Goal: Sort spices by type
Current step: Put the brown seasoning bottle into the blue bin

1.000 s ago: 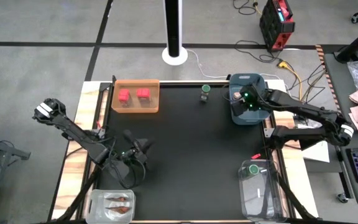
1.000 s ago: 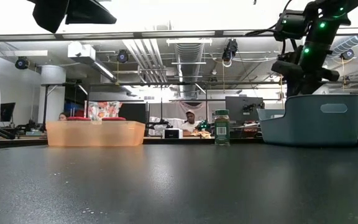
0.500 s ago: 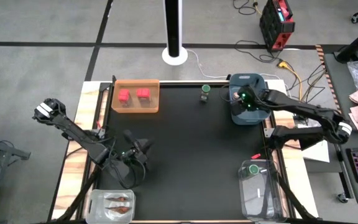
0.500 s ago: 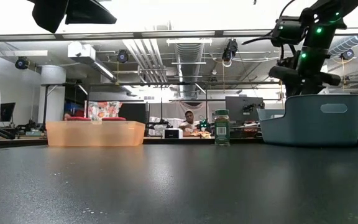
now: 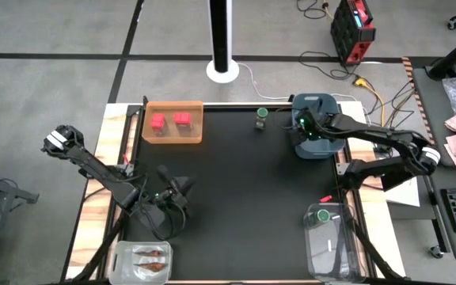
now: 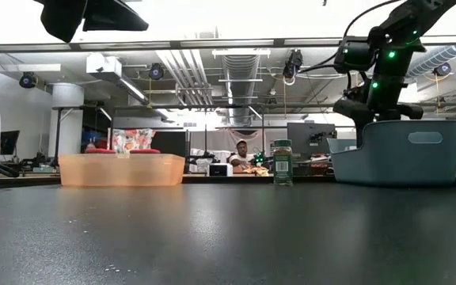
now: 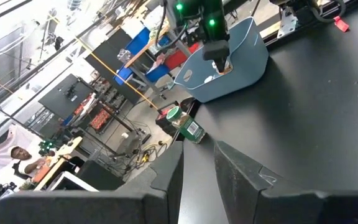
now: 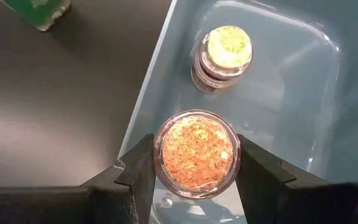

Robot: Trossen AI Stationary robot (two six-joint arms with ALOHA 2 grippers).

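My right gripper (image 5: 303,124) hangs over the blue tub (image 5: 315,101), shut on a clear jar of orange flakes (image 8: 196,155). A second jar with a pale cap (image 8: 222,53) stands on the tub's floor. One green-capped jar (image 5: 261,117) stands on the table just left of the tub. Another green-capped jar (image 5: 321,214) sits in the near right clear container (image 5: 331,245). Two red cubes (image 5: 170,120) rest in the orange tray (image 5: 172,137). Brown-orange packets (image 5: 147,256) lie in the near left clear container (image 5: 125,265). My left gripper (image 5: 174,184) waits open near the table's left side. My right gripper holds the jar of orange flakes by its round side wall (image 8: 160,158), pinched between the two fingers (image 8: 135,171), coming from above and pointing down. The jar stands upright in the hold, inside the tub by its left wall (image 8: 148,93). Whether it touches the floor cannot be told.
The tub sits at the table's far right corner, the orange tray at the far left. A small red item (image 5: 325,198) lies by the right edge. The dark middle of the table (image 5: 244,198) is bare. In the low view the tub's wall (image 6: 406,150) hides my right gripper's fingers.
My right gripper has moved toward the table's left, from above the tub's middle to its left wall.
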